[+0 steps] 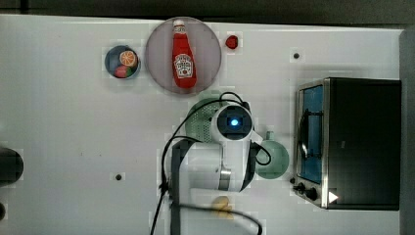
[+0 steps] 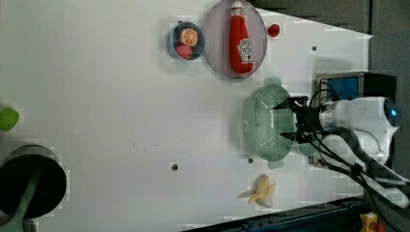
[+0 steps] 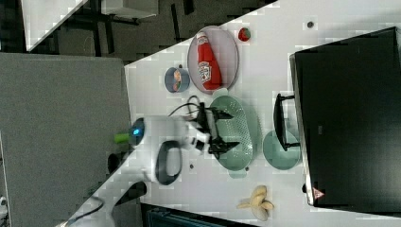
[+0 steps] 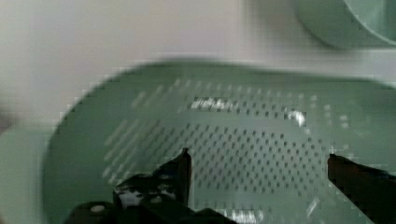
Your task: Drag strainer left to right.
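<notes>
Strainer: pale green oval with a wide rim, resting on the white bench; its perforated bottom faces up in the wrist view.
Strainer position: mid-bench in the top view, just below the plate and beside the green cup.
Gripper: over the strainer's bowl, black fingers spread wide apart and holding nothing; whether the tips touch the strainer's bottom cannot be told.
Arm: the white body covers much of the strainer in the top view; black cables trail from it.
Plate: round, grey, carrying a red ketchup bottle; its lower edge lies very close to the strainer's rim in the top view.
Green cup: round, smaller, between the strainer and the toaster oven; in the right view it is just beside the strainer's rim.
Toaster oven: black box with a glass door and handle, at the top view's right; it closes off that side.
Small bowl: blue, holding toy fruit, at the top view's left of the plate.
Red fruit: near the bench's far edge, at the top view's right of the plate.
Banana: near the bench's front edge in the left view, apart from the strainer.
Open room: a broad bare stretch of bench at the top view's left of the strainer, marked by small dark holes.
</notes>
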